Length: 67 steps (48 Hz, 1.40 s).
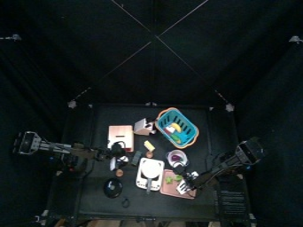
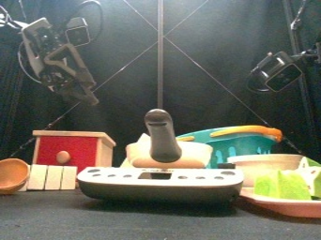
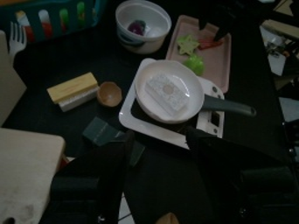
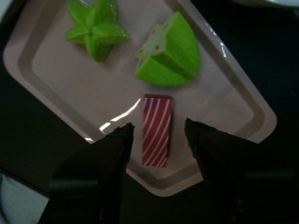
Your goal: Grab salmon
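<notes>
The salmon [image 4: 156, 129] is a red slice with white stripes, lying on a pink tray [image 4: 222, 87] next to a green star fruit [image 4: 93, 31] and a green wedge [image 4: 172, 54]. My right gripper [image 4: 158, 133] is open just above the tray, one jaw on each side of the salmon, not touching it. In the top view the right gripper [image 1: 186, 182] is over the tray [image 1: 178, 190] at the table's front right. The left wrist view shows the salmon [image 3: 209, 41] as a small red spot. My left gripper [image 1: 115, 162] hangs open and empty above the table's left.
A toy stove carrying a white frying pan stands beside the tray. A white bowl [image 1: 178, 158], a teal basket [image 1: 175, 124], a wooden box [image 1: 119, 135] and a yellow block [image 1: 151, 145] lie behind. A small wooden bowl [image 2: 10, 174] sits at the front left.
</notes>
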{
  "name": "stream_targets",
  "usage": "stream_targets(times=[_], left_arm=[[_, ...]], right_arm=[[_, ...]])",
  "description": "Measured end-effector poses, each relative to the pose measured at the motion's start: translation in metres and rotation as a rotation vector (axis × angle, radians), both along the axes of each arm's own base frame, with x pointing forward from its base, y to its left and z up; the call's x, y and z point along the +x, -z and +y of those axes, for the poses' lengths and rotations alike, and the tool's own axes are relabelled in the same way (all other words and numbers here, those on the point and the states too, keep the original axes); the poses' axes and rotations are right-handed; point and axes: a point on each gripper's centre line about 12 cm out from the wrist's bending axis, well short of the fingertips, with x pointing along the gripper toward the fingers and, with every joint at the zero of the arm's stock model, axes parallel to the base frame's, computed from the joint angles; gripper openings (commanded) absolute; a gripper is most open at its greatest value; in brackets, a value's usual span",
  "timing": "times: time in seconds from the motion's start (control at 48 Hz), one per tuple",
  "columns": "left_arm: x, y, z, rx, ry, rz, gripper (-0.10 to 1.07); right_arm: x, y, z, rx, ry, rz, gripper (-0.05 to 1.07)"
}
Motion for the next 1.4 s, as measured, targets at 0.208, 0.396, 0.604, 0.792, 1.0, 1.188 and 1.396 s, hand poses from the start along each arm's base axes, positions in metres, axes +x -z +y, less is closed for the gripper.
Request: stream_targets(times=[0.208,0.396,0.604,0.792,1.0,1.188,1.396], left_arm=[[-0.006,0.008,-0.006,-0.032,0.035,-0.022,0.87],[-0.006,0.009,-0.006,-0.037,0.039,-0.026,0.87],[-0.006,0.008,-0.009,-0.045,0.053,-0.044,0.87],[-0.007,0.008,-0.009,-0.05,0.057,-0.048,0.87],[-0.008,0.01,-0.009,-0.051,0.058,-0.043,0.87],[-0.008,0.011,-0.009,-0.057,0.053,-0.04,0.87],[-0.009,0.011,-0.009,-0.058,0.052,-0.04,0.87]], right_arm=[[-0.002,0.011,0.003,-0.017,0.018,0.032,0.85],[-0.002,0.022,0.004,-0.035,0.013,0.057,0.85],[0.0,0.03,0.007,-0.031,0.005,0.059,0.84],[0.0,0.031,0.008,-0.029,0.002,0.058,0.84],[-0.001,0.031,0.009,-0.022,0.008,0.066,0.83],[-0.001,0.031,0.009,-0.021,0.009,0.069,0.81],[-0.001,0.03,0.01,-0.019,0.01,0.068,0.72]])
